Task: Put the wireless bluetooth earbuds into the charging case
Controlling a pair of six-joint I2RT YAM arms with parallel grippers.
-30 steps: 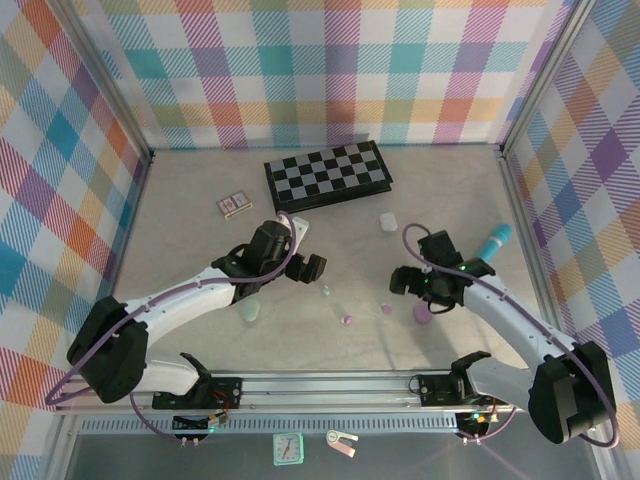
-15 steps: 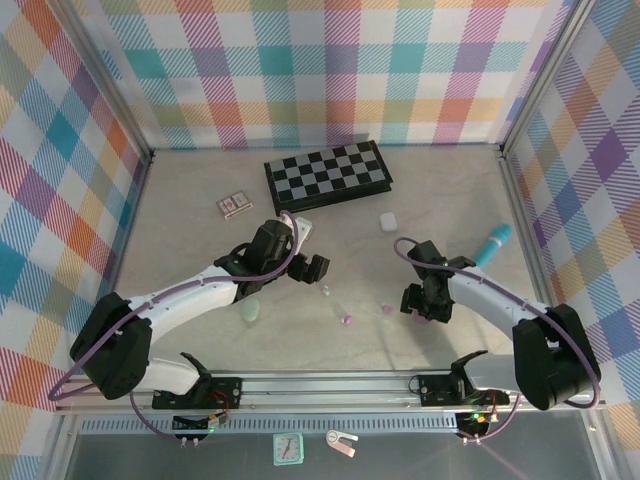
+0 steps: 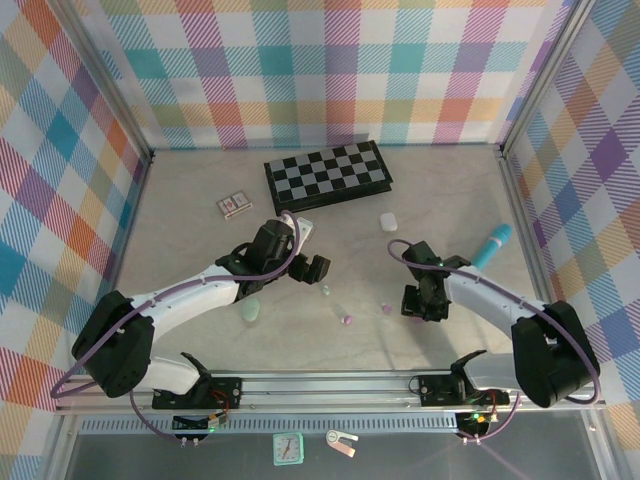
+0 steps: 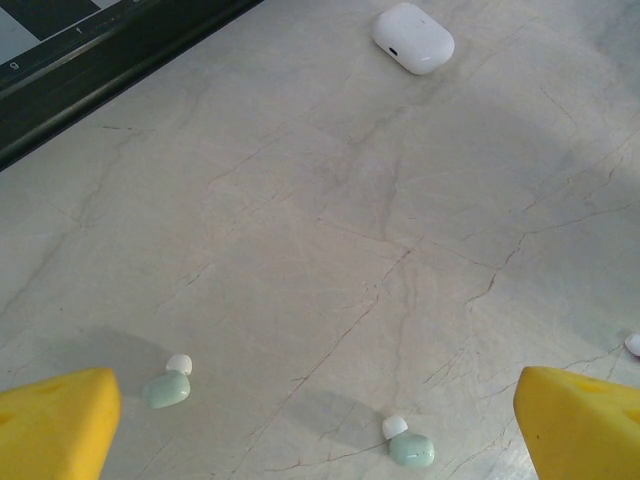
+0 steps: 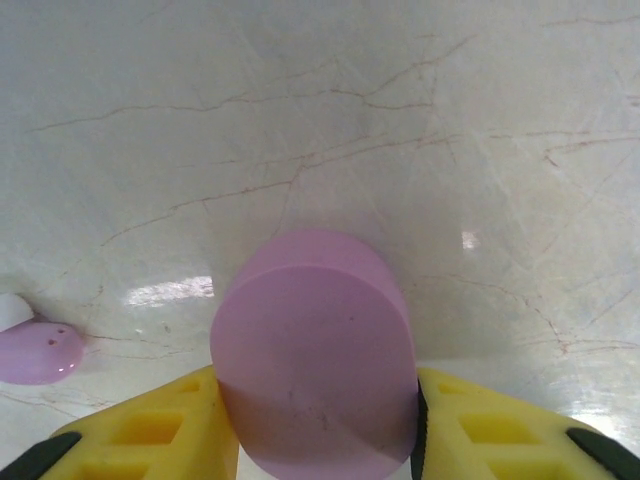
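Now, right pincer (image 5: 318, 405): clamped on lilac case (image 5: 312, 330).
Left pincer (image 4: 320, 425): apart, above mint earbuds (image 4: 165, 388).
Risk: rounded case may squirt free, striking lilac earbud (image 5: 38, 352) beside the pincer.

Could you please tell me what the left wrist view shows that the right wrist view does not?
Left wrist view's own: a white case, two mint green earbuds and the chessboard edge, beyond the open left gripper. Right wrist view's own: a lilac case clamped in the right gripper, with a lilac earbud beside it. Shared: the marble table and yellow fingers.
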